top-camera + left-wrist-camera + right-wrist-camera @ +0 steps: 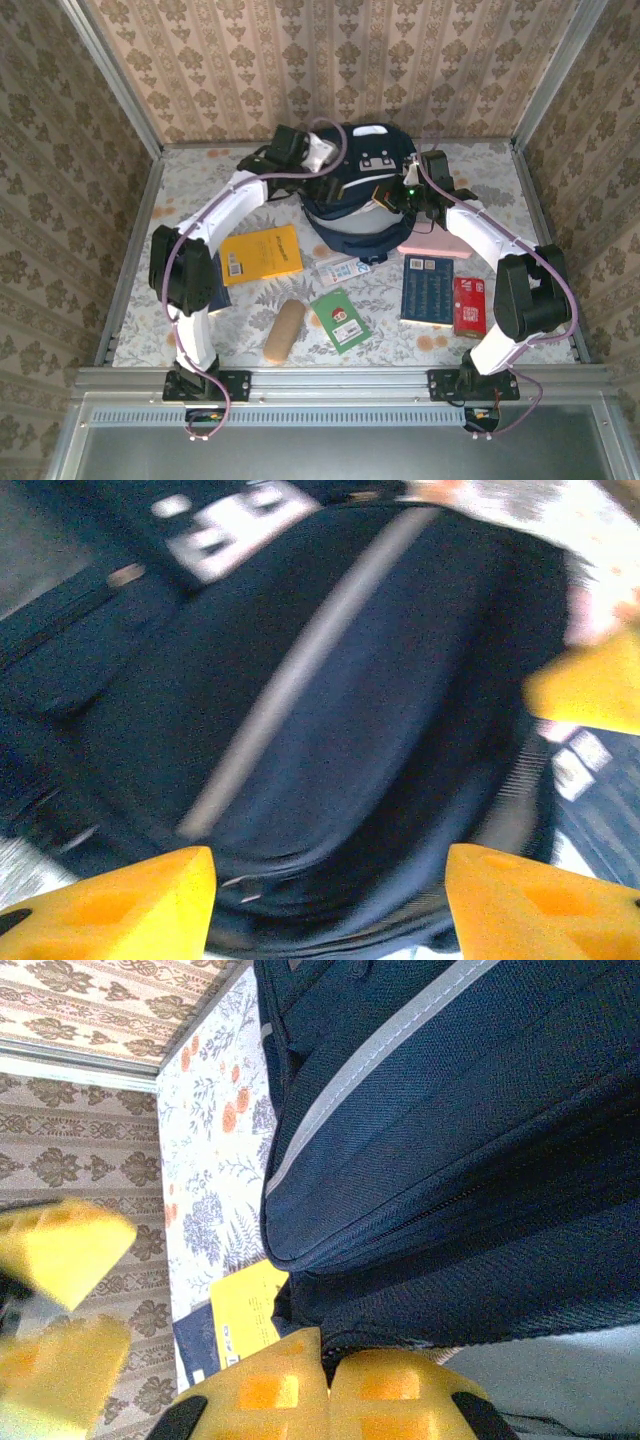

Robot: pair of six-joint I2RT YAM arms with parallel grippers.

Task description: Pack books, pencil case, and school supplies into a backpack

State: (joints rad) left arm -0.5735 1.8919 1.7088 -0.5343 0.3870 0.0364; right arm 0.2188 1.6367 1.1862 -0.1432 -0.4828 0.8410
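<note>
At the table's (200,200) far middle, the navy backpack (355,190). Over its fabric, left gripper (325,865) with fingers spread; at its zippered edge, right gripper (326,1360) with fingers pressed together.

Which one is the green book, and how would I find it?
Find the big navy backpack at the far middle, then come straight toward the near edge. The green book lies between a tan roll and a navy book; it alone is green, with a red-and-white mark.
</note>
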